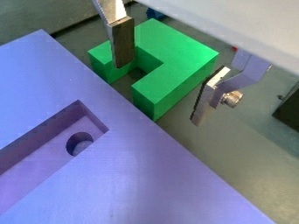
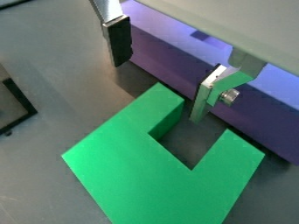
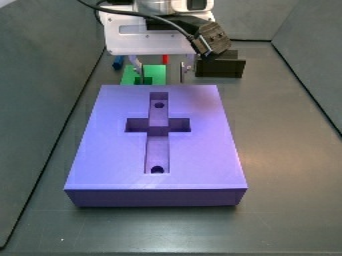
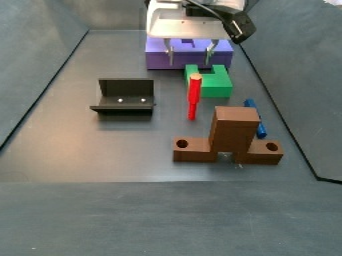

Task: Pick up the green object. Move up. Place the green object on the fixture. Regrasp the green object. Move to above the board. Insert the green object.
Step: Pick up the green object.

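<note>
- The bright green chunky U-shaped block, the green object (image 2: 140, 166), is lying flat on the dark floor, just beside one short edge of the large lavender-purple slab with a cross-shaped recess, the board (image 3: 158, 145); its notch is facing toward that edge in a wrist view.
- The two-finger gripper (image 1: 163, 72) is hanging low over the green object with its silver plate fingers (image 1: 121, 44) spread apart, one on either side of a prong, gripping nothing.
- That straddle is looking like the set-up for a pinch across the prong, probably chosen because the whole block is too wide for the jaws; whether the pads are already touching the green surface is hard to tell from these angles.
- The small dark open box-like holder, the fixture (image 4: 122, 98), is standing empty and well apart from the green object, so the task is seemingly sitting at its first step, the pick-up.
- A thin red post (image 4: 193, 92) is standing upright near the green object, and a brown upright block (image 4: 231, 135) is sitting nearer the camera; lifting straight up would be keeping clear of both.
</note>
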Controlling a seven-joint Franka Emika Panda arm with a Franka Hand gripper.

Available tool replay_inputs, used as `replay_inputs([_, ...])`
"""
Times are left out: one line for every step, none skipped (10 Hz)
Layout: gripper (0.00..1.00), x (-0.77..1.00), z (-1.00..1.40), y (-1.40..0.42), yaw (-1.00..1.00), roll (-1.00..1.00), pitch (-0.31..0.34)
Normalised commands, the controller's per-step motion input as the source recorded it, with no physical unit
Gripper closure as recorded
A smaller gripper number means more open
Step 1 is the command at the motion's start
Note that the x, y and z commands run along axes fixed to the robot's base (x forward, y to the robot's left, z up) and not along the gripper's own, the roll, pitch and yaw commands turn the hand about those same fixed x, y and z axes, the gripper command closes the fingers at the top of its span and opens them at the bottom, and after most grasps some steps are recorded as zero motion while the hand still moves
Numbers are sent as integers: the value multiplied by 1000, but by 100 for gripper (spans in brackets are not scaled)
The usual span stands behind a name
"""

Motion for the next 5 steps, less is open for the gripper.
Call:
replay_inputs([0, 9, -291, 31, -31, 51, 0])
replay_inputs([0, 0, -286, 54, -20, 64, 0])
replay_inputs([0, 0, -240, 63, 0, 91, 0])
replay_inputs([0, 0, -146, 40, 0, 121, 0])
replay_inputs([0, 0, -91, 6, 0, 111, 0])
